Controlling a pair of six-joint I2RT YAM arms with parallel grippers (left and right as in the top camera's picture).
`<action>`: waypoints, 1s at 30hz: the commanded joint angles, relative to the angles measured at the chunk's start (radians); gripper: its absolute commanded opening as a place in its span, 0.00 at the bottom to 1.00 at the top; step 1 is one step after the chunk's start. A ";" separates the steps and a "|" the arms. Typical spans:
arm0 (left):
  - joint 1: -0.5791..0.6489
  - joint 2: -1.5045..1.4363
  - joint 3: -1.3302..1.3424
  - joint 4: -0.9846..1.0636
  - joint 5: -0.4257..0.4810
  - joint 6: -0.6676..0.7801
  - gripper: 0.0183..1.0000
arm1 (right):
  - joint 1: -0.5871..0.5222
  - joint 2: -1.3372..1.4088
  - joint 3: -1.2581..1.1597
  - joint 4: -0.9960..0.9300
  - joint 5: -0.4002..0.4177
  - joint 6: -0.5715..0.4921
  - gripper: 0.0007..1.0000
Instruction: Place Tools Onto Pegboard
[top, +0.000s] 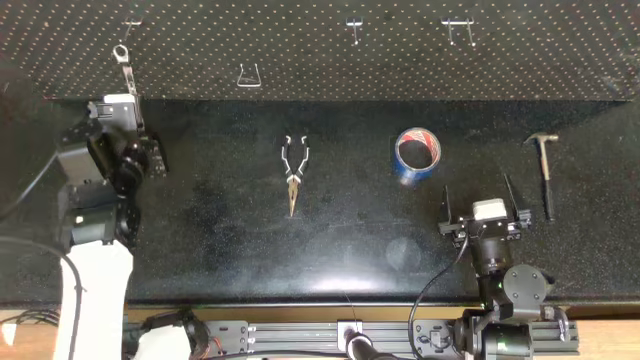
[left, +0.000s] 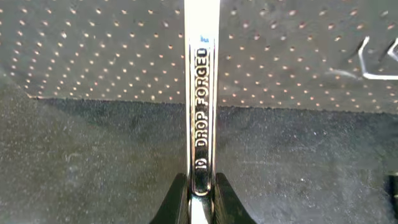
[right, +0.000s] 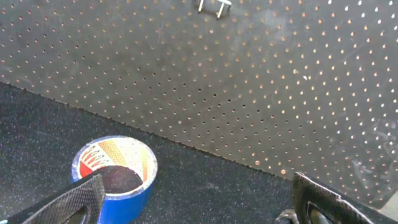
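Two grippers — left gripper clamps stamped wrench | right gripper gapes, empty

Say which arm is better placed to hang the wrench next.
Left: the left gripper is shut on the wrench, near a pegboard hook; the right gripper sits open by the tape roll.
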 joint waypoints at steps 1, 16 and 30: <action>-0.001 0.066 0.014 0.098 0.022 -0.024 0.01 | 0.006 -0.006 -0.003 -0.003 0.001 -0.007 0.98; 0.000 0.230 0.014 0.261 0.041 -0.043 0.01 | 0.006 -0.006 -0.003 -0.003 0.001 -0.007 0.98; -0.533 0.069 0.014 -0.293 0.078 -0.580 0.99 | 0.006 -0.006 -0.003 -0.003 0.001 -0.007 0.98</action>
